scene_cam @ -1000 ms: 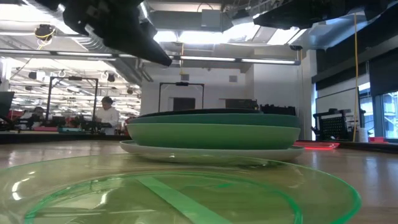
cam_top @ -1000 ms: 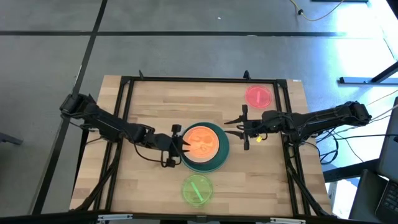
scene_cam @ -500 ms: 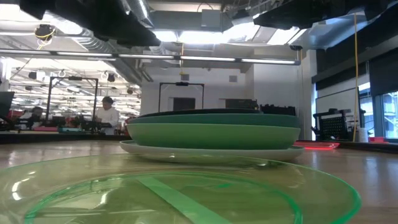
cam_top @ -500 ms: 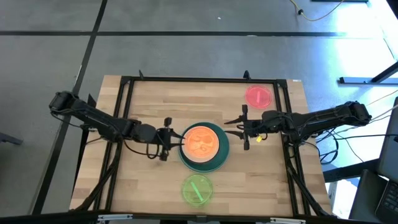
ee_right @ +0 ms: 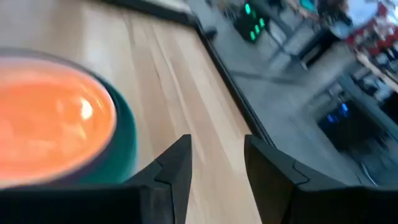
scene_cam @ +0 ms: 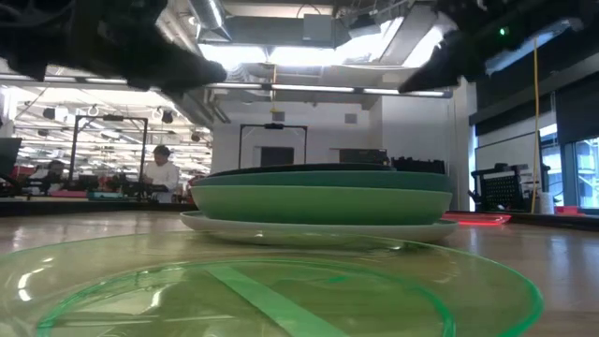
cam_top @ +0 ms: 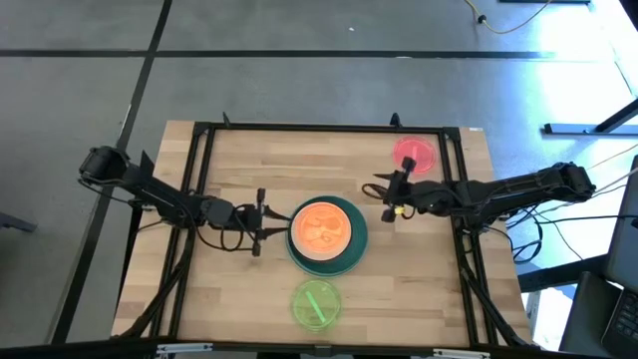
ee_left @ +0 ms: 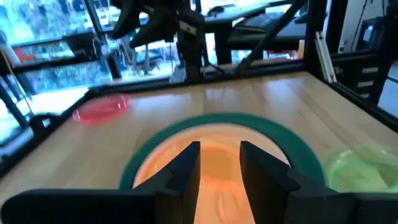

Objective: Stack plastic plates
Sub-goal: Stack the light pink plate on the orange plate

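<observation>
Both arms reach inward, left claw [cam_top: 259,221] and right claw [cam_top: 388,191] parted, empty.

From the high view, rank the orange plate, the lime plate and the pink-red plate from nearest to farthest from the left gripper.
Measured from the left gripper, open and empty beside the stack:
1. orange plate: on top of the stack at table centre, just past the fingertips.
2. lime plate: alone near the front edge.
3. pink-red plate: far back corner on the right arm's side, clearly farthest.

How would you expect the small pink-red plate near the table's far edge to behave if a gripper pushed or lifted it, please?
The pink-red plate looks thin and translucent, so probably light and slightly flexible. Lying flat on smooth wood, it would likely slide rather than tip. Its low rim may prove hard to pinch.
</observation>
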Tool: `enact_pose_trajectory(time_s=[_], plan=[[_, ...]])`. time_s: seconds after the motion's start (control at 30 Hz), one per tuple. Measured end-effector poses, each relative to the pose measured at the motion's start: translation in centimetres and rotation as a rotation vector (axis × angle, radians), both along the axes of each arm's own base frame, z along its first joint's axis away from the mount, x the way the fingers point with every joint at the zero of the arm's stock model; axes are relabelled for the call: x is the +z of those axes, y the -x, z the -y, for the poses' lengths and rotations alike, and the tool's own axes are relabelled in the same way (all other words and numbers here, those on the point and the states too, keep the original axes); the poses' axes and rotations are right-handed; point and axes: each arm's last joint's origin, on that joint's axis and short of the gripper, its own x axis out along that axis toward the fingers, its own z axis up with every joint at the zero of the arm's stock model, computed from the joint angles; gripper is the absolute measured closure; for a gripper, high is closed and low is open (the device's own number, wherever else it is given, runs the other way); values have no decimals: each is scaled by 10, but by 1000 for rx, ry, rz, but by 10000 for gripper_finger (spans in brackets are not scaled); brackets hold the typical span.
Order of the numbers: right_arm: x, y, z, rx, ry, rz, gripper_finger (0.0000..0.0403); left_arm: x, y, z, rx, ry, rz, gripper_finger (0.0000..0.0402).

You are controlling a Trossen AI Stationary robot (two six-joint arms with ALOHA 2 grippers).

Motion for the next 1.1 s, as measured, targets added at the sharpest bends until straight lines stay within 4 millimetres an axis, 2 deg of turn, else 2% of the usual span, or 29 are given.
enact_pose_trajectory(time_s=[0.2, 0.43, 0.6, 0.87, 1.1], plan=[[-13, 5, 18, -160, -64, -88, 265, -13, 8, 2, -2, 21, -34, 295], [-31, 7, 50, -317, -166, -193, 265, -12, 8, 2, 15, 42, -18, 295], [-44, 5, 75, -364, -253, -244, 265, -11, 8, 1, 27, 43, -8, 295], [-76, 9, 116, -539, -390, -343, 265, -10, 7, 1, 32, 64, -4, 295], [-102, 20, 150, -686, -463, -415, 265, -10, 7, 1, 34, 62, -5, 295]])
